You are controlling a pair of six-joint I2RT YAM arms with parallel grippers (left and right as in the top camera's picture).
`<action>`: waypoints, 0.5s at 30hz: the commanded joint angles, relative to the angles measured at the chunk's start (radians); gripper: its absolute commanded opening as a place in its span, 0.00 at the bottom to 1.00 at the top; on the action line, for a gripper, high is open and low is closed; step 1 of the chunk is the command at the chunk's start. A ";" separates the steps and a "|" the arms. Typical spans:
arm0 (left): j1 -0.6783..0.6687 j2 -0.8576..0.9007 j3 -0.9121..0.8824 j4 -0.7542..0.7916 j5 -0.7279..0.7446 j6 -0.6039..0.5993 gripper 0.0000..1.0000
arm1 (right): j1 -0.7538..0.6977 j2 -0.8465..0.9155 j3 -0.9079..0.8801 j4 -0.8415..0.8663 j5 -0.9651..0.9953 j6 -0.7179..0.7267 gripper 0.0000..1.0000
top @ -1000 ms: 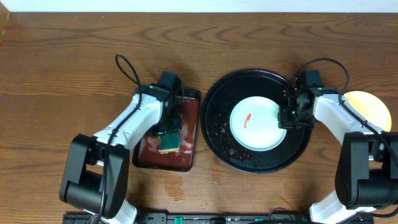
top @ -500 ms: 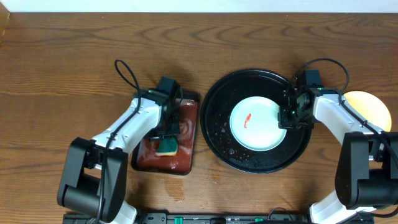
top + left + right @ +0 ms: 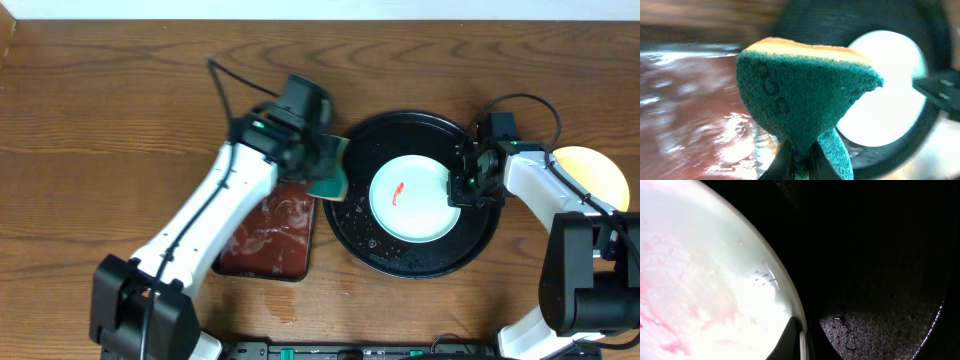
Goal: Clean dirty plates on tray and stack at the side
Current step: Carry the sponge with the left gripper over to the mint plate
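Observation:
A pale bluish-white plate [image 3: 408,198] with a red smear lies on the round black tray [image 3: 430,262]. My right gripper [image 3: 462,184] is shut on the plate's right rim; the wrist view shows the rim [image 3: 790,305] pinched between the fingers [image 3: 802,342]. My left gripper [image 3: 318,168] is shut on a green and yellow sponge [image 3: 330,182] and holds it above the tray's left edge. In the left wrist view the sponge [image 3: 805,90] fills the middle, with the plate [image 3: 885,90] behind it. A yellow plate [image 3: 592,172] lies on the bare wood at the far right.
A dark red-brown rectangular tray [image 3: 272,232], wet and shiny, sits left of the black tray. Water drops mark the wood [image 3: 285,300] in front of it. The black tray's surface is wet too.
My left gripper lifted the sponge out of the red-brown tray and carried it right and back, to the black tray's left edge. The right gripper and plate have not moved.

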 commanded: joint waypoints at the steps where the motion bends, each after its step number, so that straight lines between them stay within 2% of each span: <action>1: -0.072 0.014 0.008 0.050 0.048 -0.027 0.08 | 0.007 0.057 -0.034 0.003 -0.105 -0.021 0.01; 10: -0.204 0.171 0.008 0.232 0.047 -0.135 0.08 | 0.009 0.057 -0.035 0.006 -0.154 -0.048 0.01; 15: -0.241 0.287 0.008 0.342 0.111 -0.214 0.08 | 0.019 0.057 -0.035 0.002 -0.153 -0.048 0.01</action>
